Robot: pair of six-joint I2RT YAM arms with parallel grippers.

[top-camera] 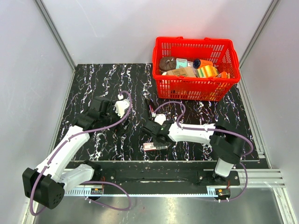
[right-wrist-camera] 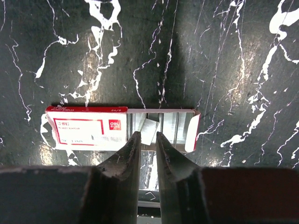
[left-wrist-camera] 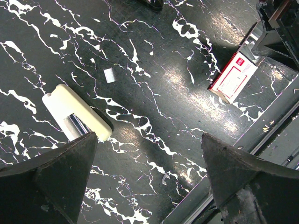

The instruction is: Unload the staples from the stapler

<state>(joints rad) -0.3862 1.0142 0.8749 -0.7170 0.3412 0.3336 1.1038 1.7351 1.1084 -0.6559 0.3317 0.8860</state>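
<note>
The slim black stapler (top-camera: pixel 151 108) with a red inner part lies on the black marble table behind my right gripper (top-camera: pixel 154 136). In the right wrist view, my right gripper (right-wrist-camera: pixel 148 134) is over the pulled-out tray of a red-and-white staple box (right-wrist-camera: pixel 88 128). Its jaws stand a narrow gap apart, with a short silver staple strip (right-wrist-camera: pixel 150 129) pinched between the tips. My left gripper (left-wrist-camera: pixel 148 136) is wide open and empty above the table, left of the box (left-wrist-camera: pixel 233 77). A cream oblong object (left-wrist-camera: pixel 77 112) lies by its left finger.
A red basket (top-camera: pixel 196 86) holding several items stands at the back right. A small loose staple strip (left-wrist-camera: pixel 109 74) and a single bent staple (left-wrist-camera: pixel 166 177) lie on the table near my left gripper. The table's front metal rail (top-camera: pixel 163 176) runs close below the box.
</note>
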